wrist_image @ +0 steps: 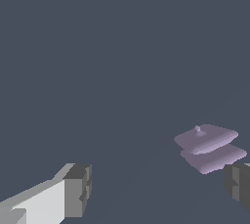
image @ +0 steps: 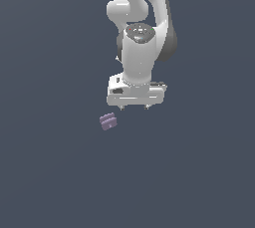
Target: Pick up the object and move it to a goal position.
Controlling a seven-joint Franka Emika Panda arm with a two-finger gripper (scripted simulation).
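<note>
A: Where does the object (image: 108, 121) sit relative to the gripper (image: 134, 106)?

B: On the tabletop (image: 50, 172), just off to the exterior view's left of the gripper and a little nearer the camera, not between the fingertips.

A: And the jaws?

B: Spread wide, holding nothing. In the wrist view the object (wrist_image: 207, 147) lies beside one fingertip (wrist_image: 238, 185), so I judge a sideways shift comes first.
</note>
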